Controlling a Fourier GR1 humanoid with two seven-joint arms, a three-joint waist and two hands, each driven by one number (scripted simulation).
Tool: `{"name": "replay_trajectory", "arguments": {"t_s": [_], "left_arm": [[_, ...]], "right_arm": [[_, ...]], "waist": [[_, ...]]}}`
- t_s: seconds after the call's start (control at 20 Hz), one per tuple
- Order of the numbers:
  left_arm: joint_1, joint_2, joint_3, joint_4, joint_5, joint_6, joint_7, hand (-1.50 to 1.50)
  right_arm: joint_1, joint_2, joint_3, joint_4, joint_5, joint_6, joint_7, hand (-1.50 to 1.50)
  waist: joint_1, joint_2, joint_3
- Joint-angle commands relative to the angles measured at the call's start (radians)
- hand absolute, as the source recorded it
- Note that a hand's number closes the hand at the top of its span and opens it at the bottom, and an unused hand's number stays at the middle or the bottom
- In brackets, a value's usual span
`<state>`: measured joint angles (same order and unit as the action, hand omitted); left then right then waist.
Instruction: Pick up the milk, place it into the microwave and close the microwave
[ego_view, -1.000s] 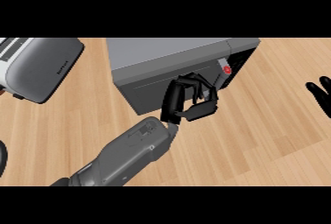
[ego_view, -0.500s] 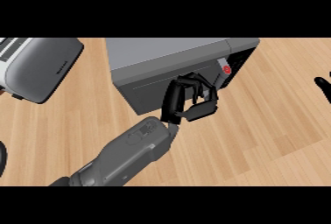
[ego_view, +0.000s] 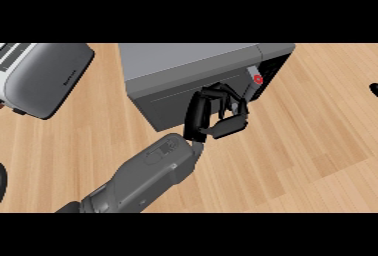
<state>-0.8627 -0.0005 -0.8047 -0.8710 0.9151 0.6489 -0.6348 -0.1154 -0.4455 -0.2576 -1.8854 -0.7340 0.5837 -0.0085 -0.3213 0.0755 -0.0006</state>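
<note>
- Centrally, left hand (ego_view: 215, 114) was clenched against microwave (ego_view: 184, 65) front at 12 o'clock, grasping nothing visible.
- Milk hidden; could not tell where.
- Right hand (ego_view: 374, 90) at 3 o'clock edge; state unclear.
- Toaster (ego_view: 44, 75) at 10 o'clock.

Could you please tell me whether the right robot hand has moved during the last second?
Yes. The right robot hand has drifted rightward and up, away from the microwave, leaving only a sliver at the view's right edge.

Bright, even light fills the counter (ego_view: 310, 150), the microwave (ego_view: 192, 62) top paler than its shaded front.
</note>
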Motion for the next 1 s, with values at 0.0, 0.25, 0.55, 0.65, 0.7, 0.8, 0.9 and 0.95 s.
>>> {"name": "replay_trajectory", "arguments": {"t_s": [0.0, 0.25, 0.55, 0.65, 0.7, 0.8, 0.9, 0.95], "left_arm": [[-0.079, 0.0, 0.056, 0.102, 0.026, -0.031, 0.013, 1.5], [-0.086, 0.0, 0.048, 0.106, 0.049, -0.02, 0.001, 1.5], [-0.084, 0.0, 0.036, 0.114, 0.072, -0.027, -0.022, 1.5], [-0.083, 0.0, 0.031, 0.125, 0.07, -0.03, -0.036, 1.5], [-0.093, 0.0, 0.033, 0.122, 0.08, -0.027, -0.028, 1.5], [-0.097, 0.0, 0.033, 0.119, 0.093, -0.031, -0.027, 1.5], [-0.11, 0.0, 0.033, 0.123, 0.092, -0.023, -0.035, 1.5], [-0.098, 0.0, 0.026, 0.13, 0.095, -0.028, -0.04, 1.5]], "right_arm": [[-0.013, -0.011, -0.007, 0.001, -0.025, -0.008, 0.013, -1.5], [-0.02, -0.028, 0.004, -0.005, -0.061, 0.015, 0.026, -1.5], [-0.021, -0.048, 0.018, -0.012, -0.115, 0.044, 0.044, -1.5], [-0.018, -0.058, 0.016, -0.01, -0.134, 0.05, 0.052, -1.5], [-0.03, -0.069, 0.014, -0.01, -0.133, 0.047, 0.059, -1.5], [-0.026, -0.061, 0.018, -0.001, -0.155, 0.051, 0.056, -1.5], [-0.027, -0.081, 0.013, 0.0, -0.162, 0.055, 0.068, -1.5], [-0.028, -0.075, 0.008, 0.006, -0.169, 0.053, 0.061, -1.5]], "waist": [[-0.003, 0.018, -0.002], [-0.004, 0.017, -0.001], [-0.006, 0.014, -0.001], [-0.006, 0.016, 0.0], [-0.003, 0.016, -0.002], [-0.006, 0.02, 0.0], [-0.006, 0.015, 0.0], [-0.004, 0.02, 0.001]]}}
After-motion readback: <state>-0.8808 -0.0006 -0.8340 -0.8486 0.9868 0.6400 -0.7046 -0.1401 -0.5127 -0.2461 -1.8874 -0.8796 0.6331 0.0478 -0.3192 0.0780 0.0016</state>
